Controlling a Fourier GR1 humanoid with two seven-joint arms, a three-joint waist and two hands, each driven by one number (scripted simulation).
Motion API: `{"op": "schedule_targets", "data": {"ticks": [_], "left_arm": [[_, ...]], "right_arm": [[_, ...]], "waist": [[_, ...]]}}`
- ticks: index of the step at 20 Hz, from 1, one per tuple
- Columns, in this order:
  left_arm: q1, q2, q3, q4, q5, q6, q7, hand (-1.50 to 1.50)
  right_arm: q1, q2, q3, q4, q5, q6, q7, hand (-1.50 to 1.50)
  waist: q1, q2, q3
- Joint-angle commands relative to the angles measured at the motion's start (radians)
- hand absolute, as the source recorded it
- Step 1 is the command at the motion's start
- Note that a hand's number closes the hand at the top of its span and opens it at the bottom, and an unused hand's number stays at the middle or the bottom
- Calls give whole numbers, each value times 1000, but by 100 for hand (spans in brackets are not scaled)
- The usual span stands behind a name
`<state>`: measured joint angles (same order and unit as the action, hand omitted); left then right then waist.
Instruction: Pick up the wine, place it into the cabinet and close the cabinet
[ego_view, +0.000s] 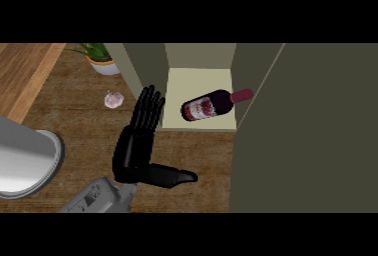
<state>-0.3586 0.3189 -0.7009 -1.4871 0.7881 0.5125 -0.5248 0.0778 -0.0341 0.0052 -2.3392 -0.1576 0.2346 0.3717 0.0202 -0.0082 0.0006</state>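
Head view, one wine bottle (210, 106) lying in open cabinet (198, 80), one left hand (133, 149), fingers straight.

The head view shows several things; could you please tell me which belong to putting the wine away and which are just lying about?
For the job:
wine bottle, lying inside the cabinet
cabinet door, open
left robot hand, open

Lying about:
potted plant
small pinkish item
grey cylinder
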Motion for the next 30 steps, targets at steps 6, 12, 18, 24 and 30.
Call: {"op": "schedule_targets", "data": {"ticks": [6, 12, 18, 24, 30], "left_arm": [[266, 84, -65, -422, -131, 151, 67, -150], [370, 188, 18, -469, -130, 109, 38, -150], [570, 330, 121, -667, -104, 88, 28, -150], [777, 392, 269, -661, -19, -96, -104, -150], [907, 448, 463, -643, 97, -263, -128, -150]], "right_arm": [[-1, -39, 33, 13, 45, 54, -11, 150], [-12, -180, 57, 1, -68, 228, 56, 150], [104, -161, 186, -57, -124, 268, 106, 150], [138, -75, 449, -211, -52, 164, 244, 150], [9, 28, 628, -165, 117, 43, 322, 150]], "waist": [[-11, 5, 0], [-3, 5, -1], [-5, 4, -1], [-2, -1, -3], [-2, -1, -4]]}}
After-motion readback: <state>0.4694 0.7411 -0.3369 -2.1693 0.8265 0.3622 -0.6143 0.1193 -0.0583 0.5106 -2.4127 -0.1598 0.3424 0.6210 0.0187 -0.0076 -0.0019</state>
